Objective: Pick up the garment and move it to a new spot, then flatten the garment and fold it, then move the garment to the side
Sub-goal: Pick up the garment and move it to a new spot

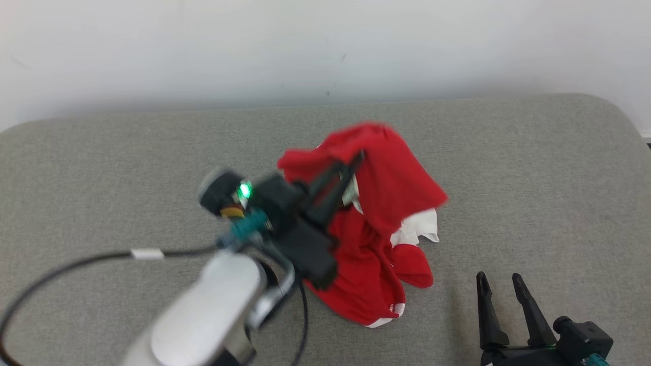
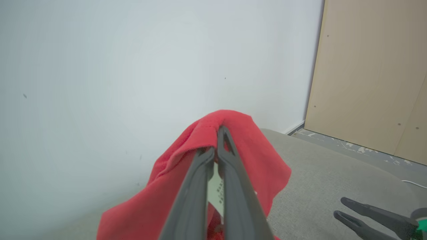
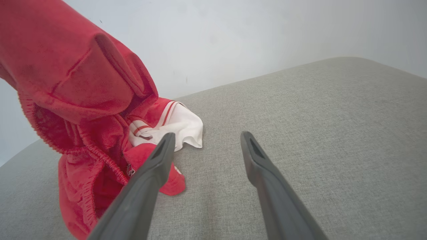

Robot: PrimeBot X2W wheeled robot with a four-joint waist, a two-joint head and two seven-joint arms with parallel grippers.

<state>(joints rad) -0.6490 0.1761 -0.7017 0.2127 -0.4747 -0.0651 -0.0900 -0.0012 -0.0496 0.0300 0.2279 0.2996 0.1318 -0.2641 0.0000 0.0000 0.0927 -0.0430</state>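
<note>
A crumpled red garment (image 1: 386, 203) with white trim sits near the middle of the grey cushioned surface (image 1: 101, 168). My left gripper (image 1: 356, 160) is shut on a fold near its top, and the cloth hangs lifted from the fingers. In the left wrist view the two fingers (image 2: 218, 140) pinch the red garment (image 2: 253, 156), which drapes over their tips. My right gripper (image 1: 498, 282) stands open at the lower right, apart from the cloth. In the right wrist view the open right gripper (image 3: 206, 138) points just right of the raised garment (image 3: 83, 86) and its white part.
A white wall (image 1: 325, 46) runs behind the surface's far edge. A black cable (image 1: 76, 262) trails from the left arm across the left side. A beige panel (image 2: 370, 73) and floor lie beyond the surface's end. The other arm's open fingers (image 2: 363, 216) show low right.
</note>
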